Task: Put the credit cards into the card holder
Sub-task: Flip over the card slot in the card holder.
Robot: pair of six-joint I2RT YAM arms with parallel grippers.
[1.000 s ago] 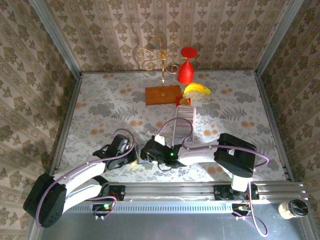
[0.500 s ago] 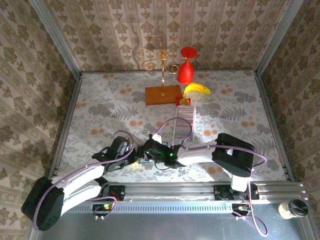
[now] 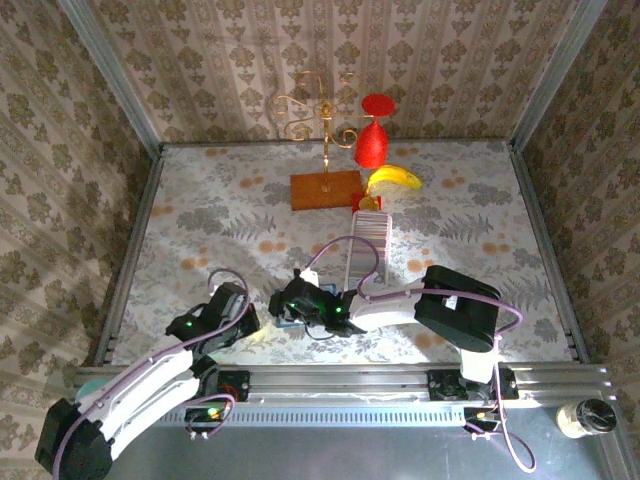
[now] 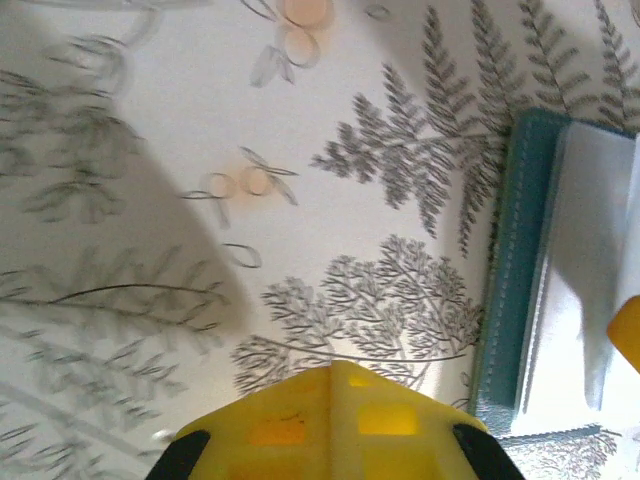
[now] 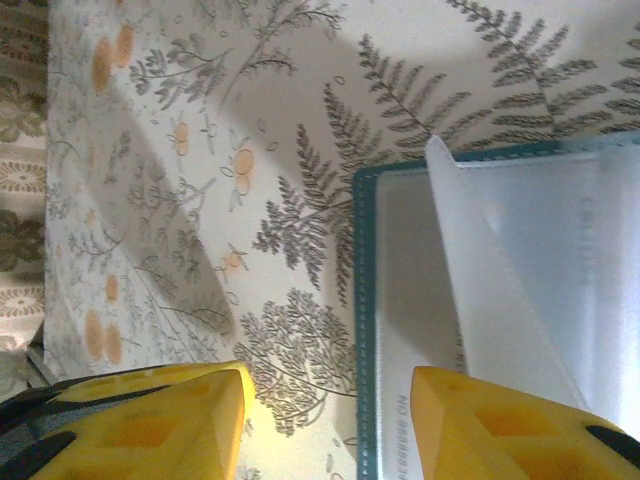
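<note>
The teal card holder [image 5: 362,300] lies open on the floral tablecloth, its pale interior [image 5: 410,280] facing up. A pale translucent flap [image 5: 500,260] rises from it; whether it is a card or a sleeve I cannot tell. My right gripper [image 5: 330,390] is open and straddles the holder's teal edge, one yellow finger [image 5: 500,430] over the interior. In the top view it sits at the holder [image 3: 287,322]. My left gripper [image 4: 335,395] is shut with nothing in it, left of the holder [image 4: 510,260]. A pale slatted rack stands further back.
An orange-brown wooden block [image 3: 325,190] with a gold wire stand sits at the back. Beside it are a red goblet [image 3: 372,142] and a banana [image 3: 395,178]. Patterned walls close in three sides. A jar [image 3: 586,416] stands beyond the rail, near right.
My left arm has drawn back to the left and toward the near edge, away from the holder. My right gripper has shifted slightly left and its fingers have narrowed a little.
</note>
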